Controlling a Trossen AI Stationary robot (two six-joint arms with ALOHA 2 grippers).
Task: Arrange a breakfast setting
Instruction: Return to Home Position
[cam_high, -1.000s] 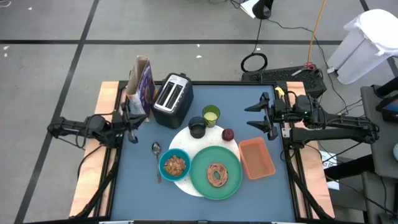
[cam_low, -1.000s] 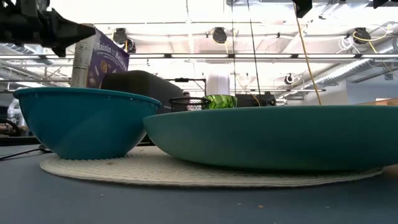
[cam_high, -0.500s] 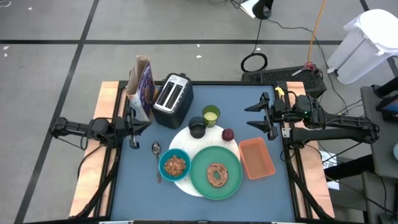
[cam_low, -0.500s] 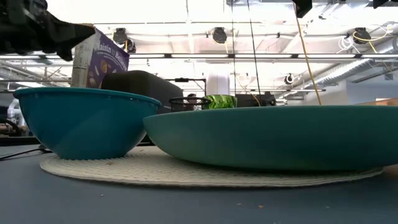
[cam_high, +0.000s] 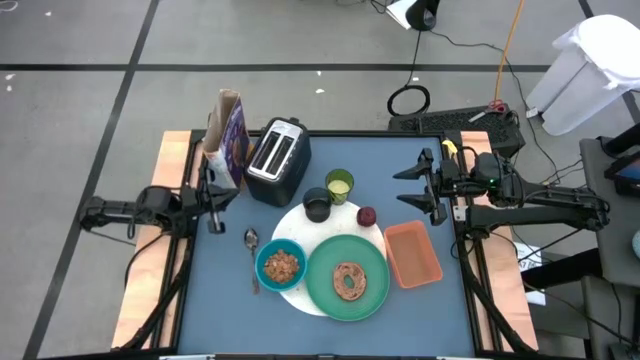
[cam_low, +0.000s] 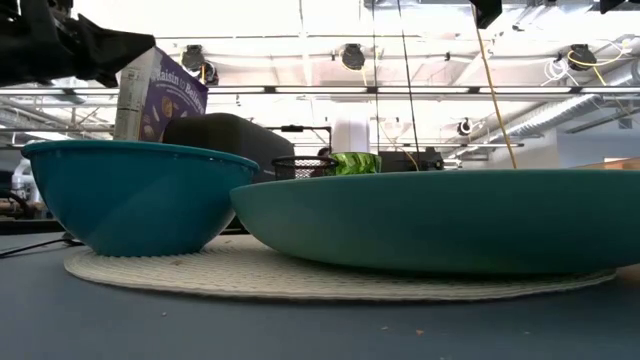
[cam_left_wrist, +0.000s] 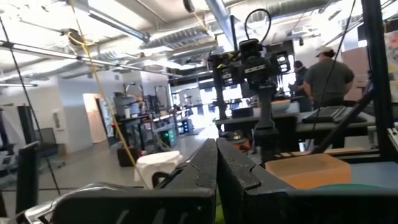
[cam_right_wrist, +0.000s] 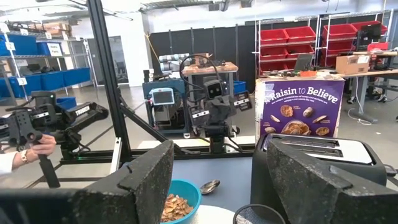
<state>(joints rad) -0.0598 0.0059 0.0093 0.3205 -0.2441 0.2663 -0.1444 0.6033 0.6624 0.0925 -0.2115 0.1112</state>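
Since a second ago, we find the left hand (cam_high: 222, 200) barely shifted near the counter (cam_high: 220, 300) edge, fingers pressed together, empty, clear of the spoon (cam_high: 251, 240); right hand (cam_high: 405, 188) parked, spread wide, empty.

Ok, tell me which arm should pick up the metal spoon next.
Likely left: the left gripper, shut, hovers close to the metal spoon; the right gripper waits open on the opposite side.
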